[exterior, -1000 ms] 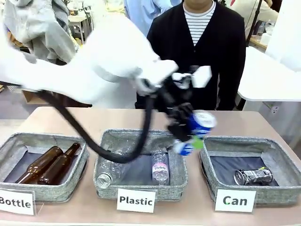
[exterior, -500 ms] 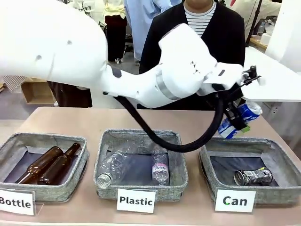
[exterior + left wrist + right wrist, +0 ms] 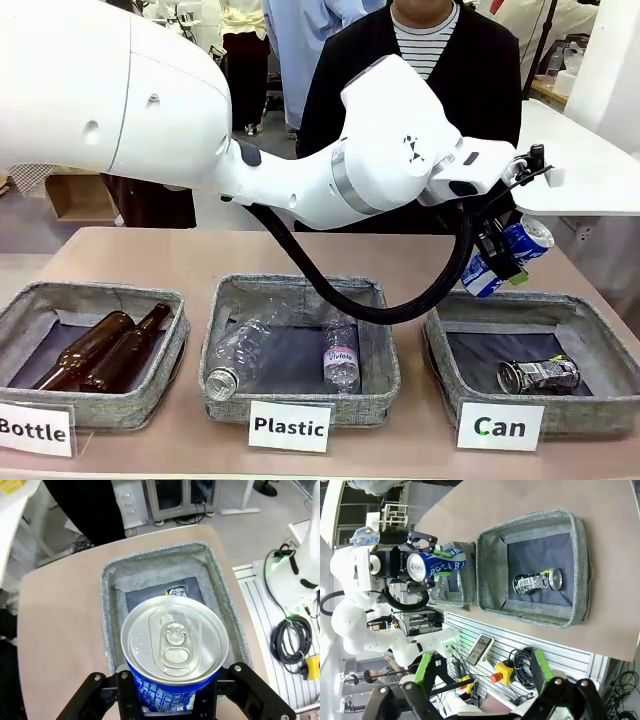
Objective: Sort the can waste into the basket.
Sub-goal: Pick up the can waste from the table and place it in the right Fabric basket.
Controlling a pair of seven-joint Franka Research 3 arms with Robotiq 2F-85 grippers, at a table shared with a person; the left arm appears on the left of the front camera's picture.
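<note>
Blue-and-white can (image 3: 506,257), lettering unreadable, sat clamped between the left gripper (image 3: 500,262) fingers above the "Can" basket (image 3: 588,330), barely shifted from half a second before. Crushed can (image 3: 538,374) lay inside. Right gripper (image 3: 480,672) hung open, holding nothing.
</note>
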